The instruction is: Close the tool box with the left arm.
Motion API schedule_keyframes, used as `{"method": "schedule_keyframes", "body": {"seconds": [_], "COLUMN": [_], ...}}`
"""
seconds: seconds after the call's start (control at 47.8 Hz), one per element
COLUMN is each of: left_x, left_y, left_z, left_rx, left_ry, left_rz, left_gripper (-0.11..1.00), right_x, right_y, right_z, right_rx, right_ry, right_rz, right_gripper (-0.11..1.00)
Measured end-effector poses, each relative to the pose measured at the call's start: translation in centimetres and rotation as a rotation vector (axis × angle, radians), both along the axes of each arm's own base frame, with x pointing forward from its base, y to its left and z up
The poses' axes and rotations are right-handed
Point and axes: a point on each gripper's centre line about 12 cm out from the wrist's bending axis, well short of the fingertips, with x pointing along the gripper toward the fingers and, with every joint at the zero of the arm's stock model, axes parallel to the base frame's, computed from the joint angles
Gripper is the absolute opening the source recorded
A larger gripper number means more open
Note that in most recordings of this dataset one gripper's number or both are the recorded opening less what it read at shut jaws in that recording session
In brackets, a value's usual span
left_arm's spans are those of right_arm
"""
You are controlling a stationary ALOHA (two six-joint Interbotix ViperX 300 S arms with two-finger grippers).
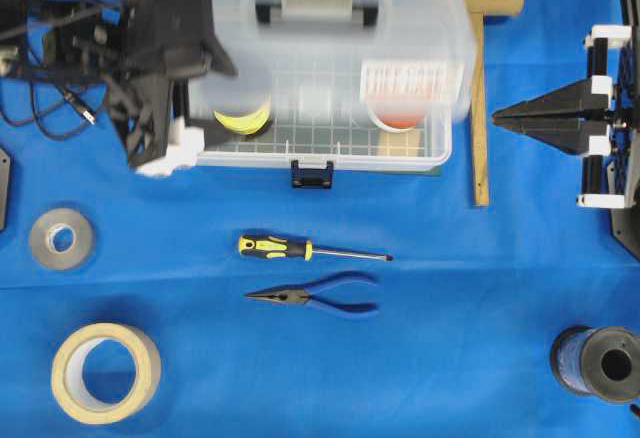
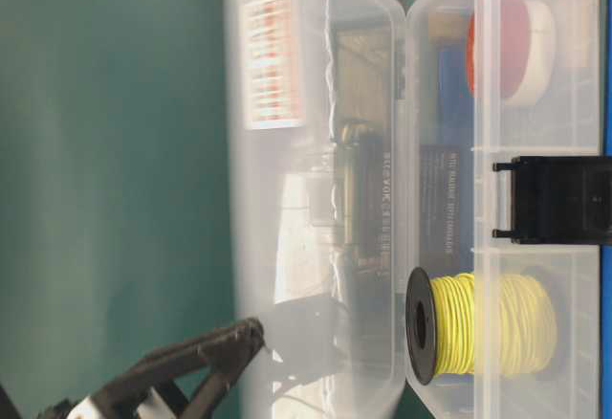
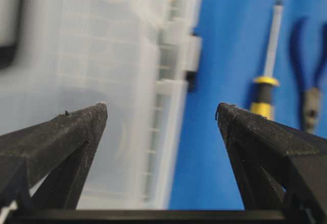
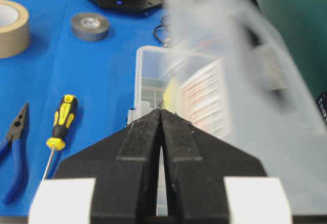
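Left arm [image 1: 165, 48] reaches over tool box [image 1: 330, 68] left end; left end effector [image 3: 161, 116] fingers wide apart, empty. Box at worktop [image 1: 320, 358] rear centre, lid part-raised, blurred. Right end effector [image 4: 161, 116] pressed together, empty. Screwdriver [image 1: 310, 249], pliers [image 1: 315, 296] lie in front.
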Motion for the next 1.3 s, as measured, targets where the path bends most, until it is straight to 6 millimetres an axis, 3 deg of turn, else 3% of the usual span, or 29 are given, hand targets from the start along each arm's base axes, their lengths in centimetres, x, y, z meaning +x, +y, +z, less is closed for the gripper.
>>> {"method": "schedule_keyframes", "body": {"seconds": [0.168, 0.356, 0.628, 0.859, 1.026, 1.298], "left_x": [-0.7, -1.5, -4.9, -9.1, -12.2, -15.8], "left_y": [-3.1, -4.6, -4.6, -5.1, -5.1, -4.9], "left_z": [0.2, 1.3, 2.2, 3.3, 2.2, -2.3], "left_rx": [-0.029, -0.035, -0.033, -0.028, -0.028, -0.025], "left_ry": [-0.011, -0.045, -0.134, -0.365, -0.496, -0.606], "left_rz": [-0.063, -0.103, -0.101, -0.126, -0.131, -0.127], "left_gripper": [0.9, 0.9, 0.9, 0.9, 0.9, 0.9], "right_x": [0.0, 0.0, 0.0, -0.1, -0.1, -0.1], "right_y": [0.0, 0.0, 0.0, 0.0, 0.0, 0.0], "right_z": [0.0, 0.0, 0.0, 0.1, 0.1, 0.1], "right_rx": [0.0, 0.0, 0.008, 0.009, 0.009, 0.012], "right_ry": [0.0, 0.0, -0.001, -0.002, -0.001, -0.003], "right_rz": [0.0, 0.0, -0.001, -0.001, -0.001, 0.0], "right_gripper": [0.0, 0.0, 0.0, 0.0, 0.0, 0.0]}}
